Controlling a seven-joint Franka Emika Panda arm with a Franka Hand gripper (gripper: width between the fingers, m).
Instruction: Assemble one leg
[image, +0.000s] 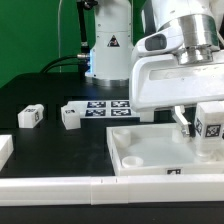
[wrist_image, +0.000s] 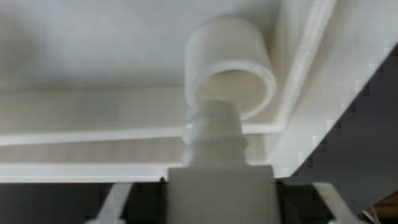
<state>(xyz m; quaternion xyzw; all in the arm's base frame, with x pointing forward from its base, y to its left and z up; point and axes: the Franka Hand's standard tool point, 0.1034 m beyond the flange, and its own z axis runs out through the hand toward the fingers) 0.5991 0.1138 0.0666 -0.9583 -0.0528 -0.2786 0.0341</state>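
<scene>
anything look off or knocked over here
Nothing is plainly damaged or spilled. Two loose legs lie skewed at different angles near the marker board; a third leg is held in the claw at the tray rim.

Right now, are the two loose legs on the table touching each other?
Apart. The exterior view shows bare table between the leg on the exterior view's left and the second leg.

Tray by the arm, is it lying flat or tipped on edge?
Flat. In the exterior view the tray rests on the table, its raised rim and hollow facing up.
</scene>
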